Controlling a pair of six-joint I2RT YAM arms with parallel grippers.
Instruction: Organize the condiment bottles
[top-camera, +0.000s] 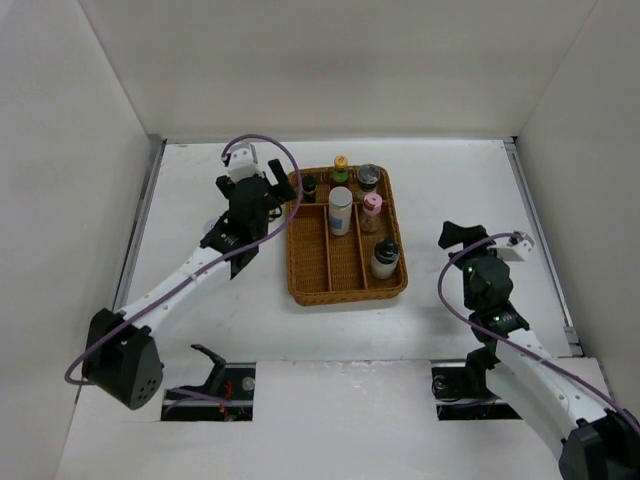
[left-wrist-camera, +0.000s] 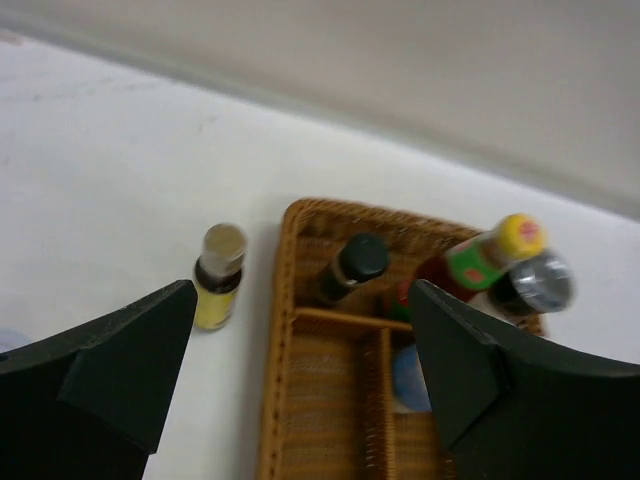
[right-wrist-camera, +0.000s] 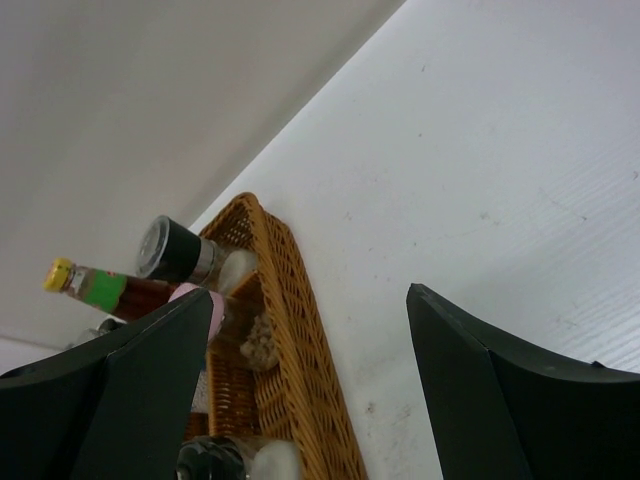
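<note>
Wicker tray (top-camera: 297, 288): your condiment bottles (top-camera: 341, 212) stand upright, caps up; yellow-bodied bottle (left-wrist-camera: 218, 282) upright just outside it. Left gripper (left-wrist-camera: 302, 300), right gripper (right-wrist-camera: 310, 295): jaws spread, empty.

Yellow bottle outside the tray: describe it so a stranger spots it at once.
In the left wrist view, find the brown wicker tray. Just outside its left wall, on the white table, stands a yellow-bodied bottle with a pale cap. Every other bottle sits inside it.

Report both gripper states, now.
Left gripper: open, holding nothing.
Right gripper: open, holding nothing.
</note>
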